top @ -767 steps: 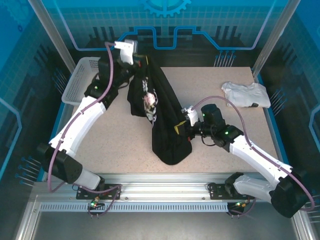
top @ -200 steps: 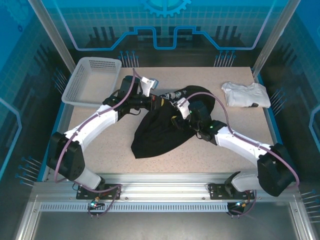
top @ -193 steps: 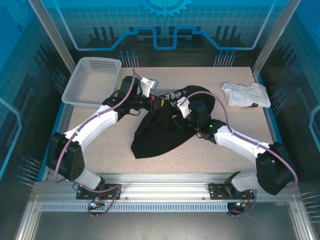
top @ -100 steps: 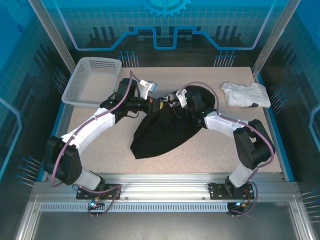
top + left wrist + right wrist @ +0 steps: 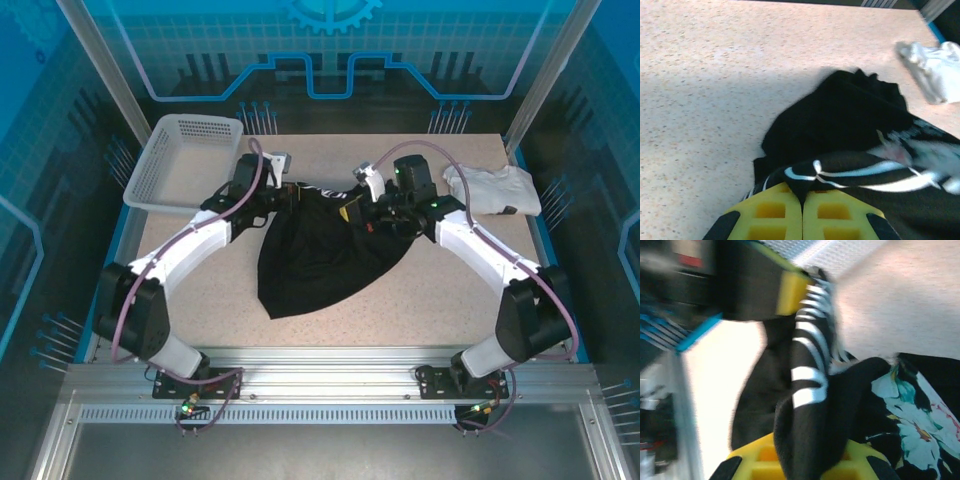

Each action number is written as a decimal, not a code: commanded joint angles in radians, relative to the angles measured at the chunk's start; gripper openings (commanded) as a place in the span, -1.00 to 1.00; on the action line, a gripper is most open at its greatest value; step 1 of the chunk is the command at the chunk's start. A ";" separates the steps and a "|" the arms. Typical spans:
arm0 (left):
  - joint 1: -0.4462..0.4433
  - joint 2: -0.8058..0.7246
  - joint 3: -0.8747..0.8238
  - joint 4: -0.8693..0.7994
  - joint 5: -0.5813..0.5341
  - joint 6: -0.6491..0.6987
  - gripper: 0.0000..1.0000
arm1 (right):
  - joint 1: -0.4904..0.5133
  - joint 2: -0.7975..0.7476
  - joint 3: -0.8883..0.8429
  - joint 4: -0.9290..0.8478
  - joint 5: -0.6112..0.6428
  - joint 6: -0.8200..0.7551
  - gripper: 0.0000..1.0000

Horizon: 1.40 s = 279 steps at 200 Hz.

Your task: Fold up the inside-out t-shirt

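The inside-out t-shirt (image 5: 318, 255) is a black cloth with white stripes and a floral print, hanging between both grippers and draping down onto the table's middle. My left gripper (image 5: 290, 192) is shut on its upper left edge; in the left wrist view the yellow pads (image 5: 775, 215) pinch a striped fold of the t-shirt (image 5: 840, 125). My right gripper (image 5: 362, 205) is shut on the upper right edge; in the right wrist view a thick black fold of the t-shirt (image 5: 810, 440) runs between its yellow pads (image 5: 752, 460). The right wrist view also catches the left gripper's yellow pad (image 5: 792, 290).
A white folded garment (image 5: 492, 188) lies at the back right of the table (image 5: 200, 290), also seen far right in the left wrist view (image 5: 932, 70). A white mesh basket (image 5: 180, 160) stands at the back left. Blue walls and frame posts ring the table.
The right gripper moved back and is shut on the shirt's edge. Both grippers now hold the top edge stretched between them, and the shirt hangs lower and wider.
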 commanded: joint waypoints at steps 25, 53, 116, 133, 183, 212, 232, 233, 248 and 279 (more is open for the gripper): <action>-0.018 -0.112 -0.106 0.032 -0.213 -0.051 -0.11 | -0.034 -0.009 0.009 -0.038 -0.222 0.205 -1.00; -0.092 -0.333 -0.314 0.066 -0.188 -0.140 0.32 | -0.045 0.013 0.002 -0.002 -0.224 0.270 -1.00; -0.238 -0.213 -0.357 0.263 0.117 -0.272 0.42 | -0.061 0.008 -0.037 0.102 -0.226 0.382 -1.00; -0.242 -0.116 -0.312 0.281 0.117 -0.262 0.23 | -0.067 -0.021 -0.043 0.109 -0.219 0.397 -1.00; -0.177 -0.101 -0.349 0.255 0.078 -0.221 -0.76 | -0.155 -0.175 -0.051 0.024 -0.187 0.370 -1.00; -0.106 -0.143 -0.402 0.206 0.075 -0.209 -0.85 | -0.145 -0.177 -0.060 0.043 -0.247 0.367 -1.00; -0.103 -0.186 -0.418 0.168 0.047 -0.185 -0.75 | -0.134 -0.160 -0.065 0.044 -0.251 0.365 -1.00; -0.103 -0.190 -0.419 0.167 0.048 -0.185 -0.74 | -0.133 -0.159 -0.065 0.045 -0.251 0.365 -1.00; -0.109 -0.234 -0.436 0.180 0.072 -0.195 -0.59 | -0.122 -0.148 -0.066 0.055 -0.250 0.370 -1.00; -0.190 -0.325 -0.439 0.222 0.083 -0.157 -0.17 | -0.102 -0.134 -0.063 0.057 -0.233 0.370 -1.00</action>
